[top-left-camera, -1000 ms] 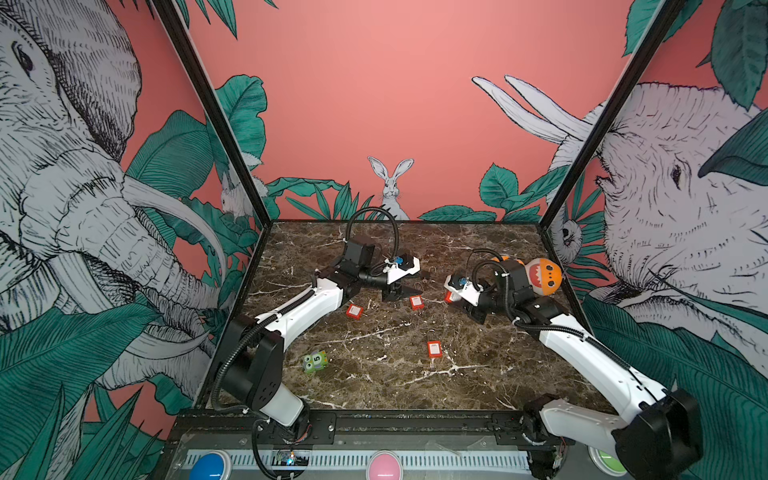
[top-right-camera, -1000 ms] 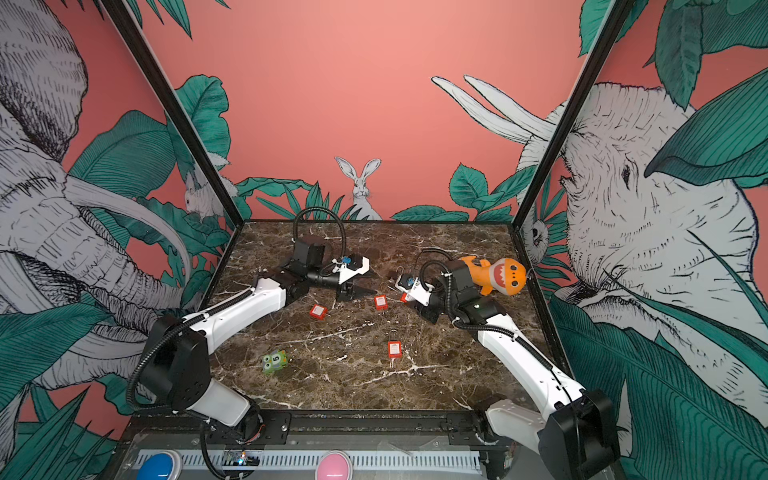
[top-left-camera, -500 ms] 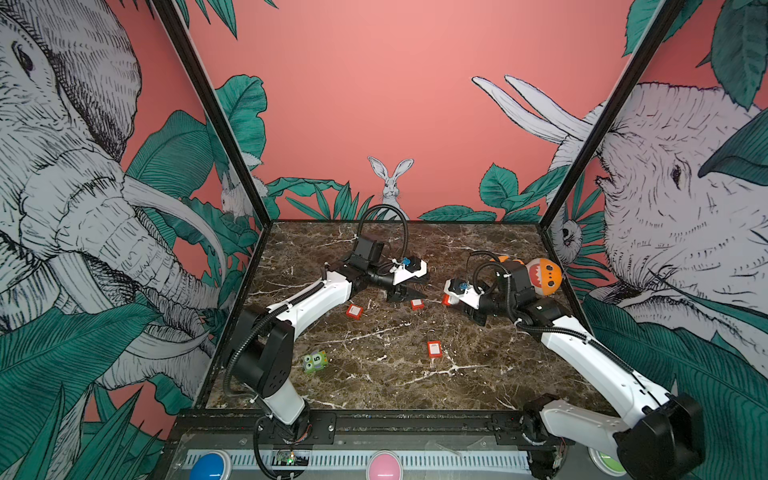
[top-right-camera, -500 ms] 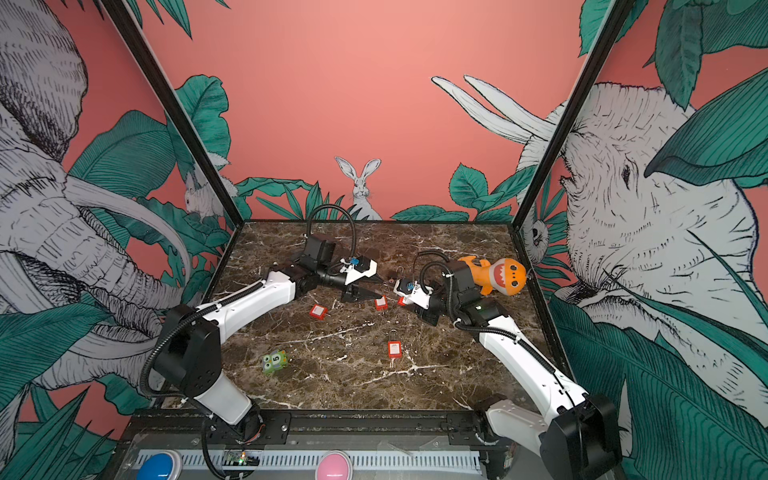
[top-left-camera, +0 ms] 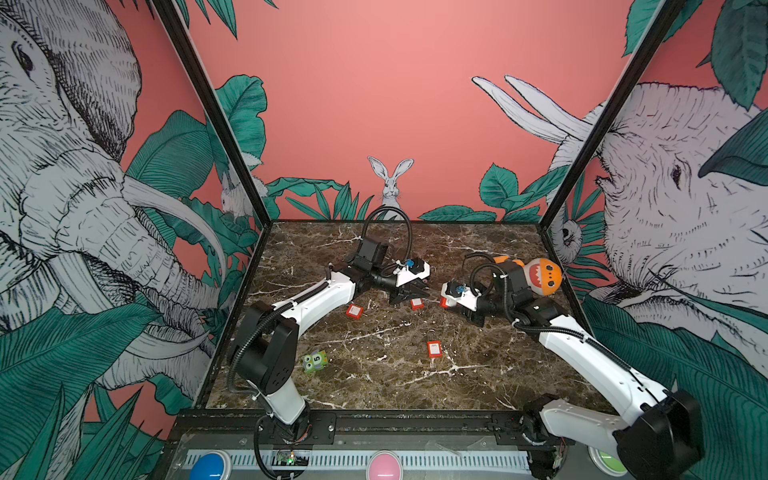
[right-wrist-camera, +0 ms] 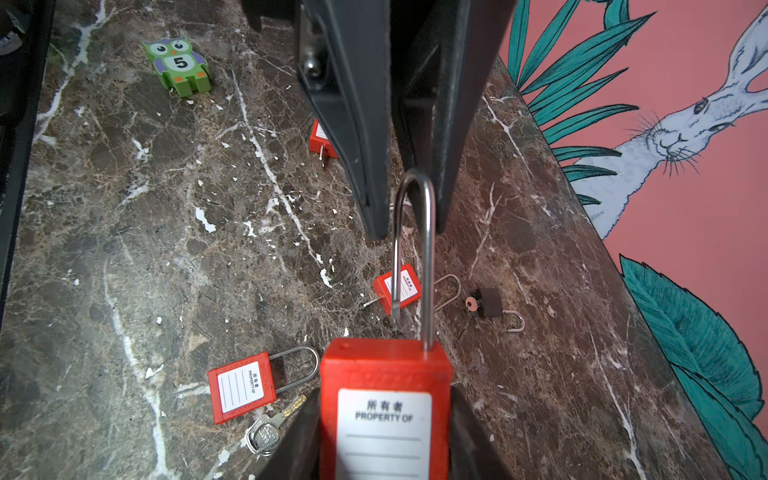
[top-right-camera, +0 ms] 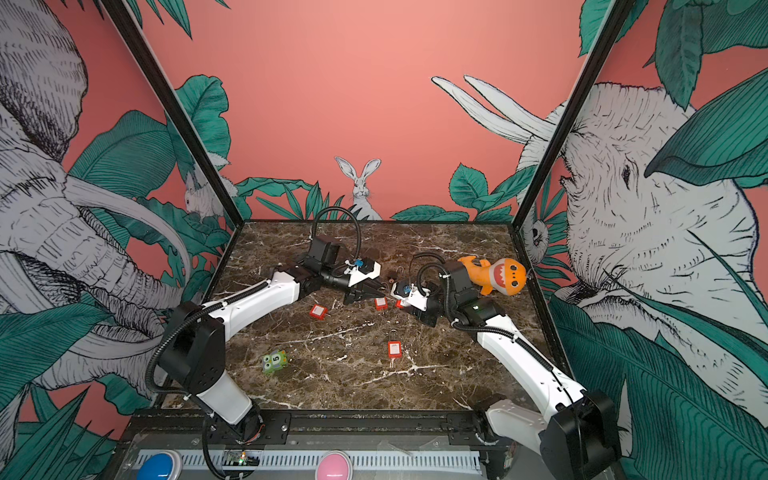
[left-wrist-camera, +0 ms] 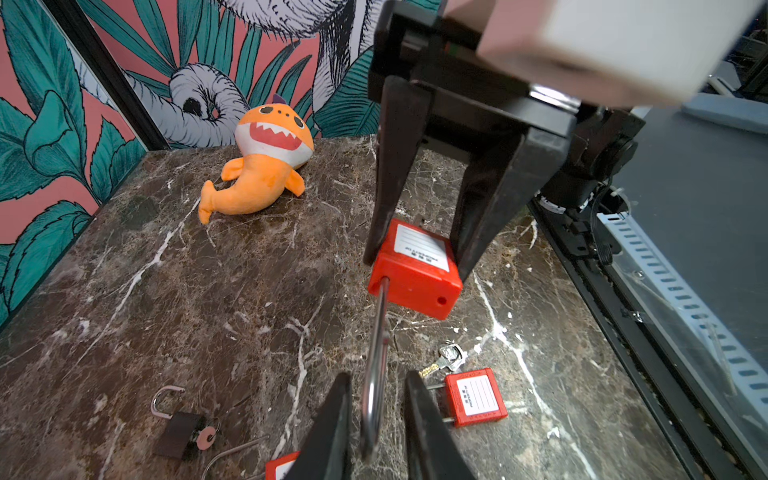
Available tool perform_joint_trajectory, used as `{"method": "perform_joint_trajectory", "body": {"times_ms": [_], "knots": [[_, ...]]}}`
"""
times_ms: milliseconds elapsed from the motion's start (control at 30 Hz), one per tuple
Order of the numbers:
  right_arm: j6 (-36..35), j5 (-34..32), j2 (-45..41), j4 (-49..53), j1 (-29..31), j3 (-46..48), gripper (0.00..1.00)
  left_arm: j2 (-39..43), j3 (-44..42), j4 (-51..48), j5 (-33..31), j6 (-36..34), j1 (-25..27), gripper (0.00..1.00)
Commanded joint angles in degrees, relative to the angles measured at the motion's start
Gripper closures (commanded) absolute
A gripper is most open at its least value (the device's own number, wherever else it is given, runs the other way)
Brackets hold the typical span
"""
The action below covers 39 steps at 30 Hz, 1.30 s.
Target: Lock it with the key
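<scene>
Padlock (right-wrist-camera: 384, 374), red, is sitting in the right claw (left-wrist-camera: 419, 257), whose jaws are clamping its body, at about 2 o'clock from the middle of the table (top-left-camera: 374, 386). Its long axis is running 3 to 9 o'clock, with the unlatched loop (right-wrist-camera: 428, 257) pointing to 9. The left claw (left-wrist-camera: 376, 376) is bracketing the loop's bend, narrowly parted; whether it is pinching I cannot tell. The key (right-wrist-camera: 266, 432) is lying beside a second padlock (right-wrist-camera: 241, 390).
</scene>
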<state>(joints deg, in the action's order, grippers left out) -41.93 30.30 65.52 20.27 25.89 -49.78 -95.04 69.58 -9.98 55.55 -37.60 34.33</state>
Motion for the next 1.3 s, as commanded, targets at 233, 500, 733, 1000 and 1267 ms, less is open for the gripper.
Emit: {"method": "perform_joint_trajectory", "body": {"times_ms": [233, 500, 733, 1000, 1267], "knots": [[-3.35, -1.61, 0.8, -1.58, 1.02, -2.4, 0.76, -0.81, 2.12, -1.79, 3.07, -0.12, 0.21, 1.0], [-4.74, -2.72, 0.78, 4.94, 0.67, -5.96, 0.44, -0.61, 0.46, 4.03, 5.88, 4.68, 0.2, 1.0], [-5.81, 2.74, 2.75, 22.48, -2.69, -13.45, 0.32, 0.32, -4.33, 19.23, 8.01, 13.78, 0.27, 1.0], [-7.03, 2.52, 2.35, 25.24, -5.59, -13.32, 0.4, 1.83, -7.48, 26.32, 8.79, 15.91, 1.42, 1.0], [-7.11, 1.83, 5.83, 25.82, -5.59, -15.35, 0.49, 2.28, -8.93, 27.63, 10.05, 14.4, 2.93, 1.0]]}}
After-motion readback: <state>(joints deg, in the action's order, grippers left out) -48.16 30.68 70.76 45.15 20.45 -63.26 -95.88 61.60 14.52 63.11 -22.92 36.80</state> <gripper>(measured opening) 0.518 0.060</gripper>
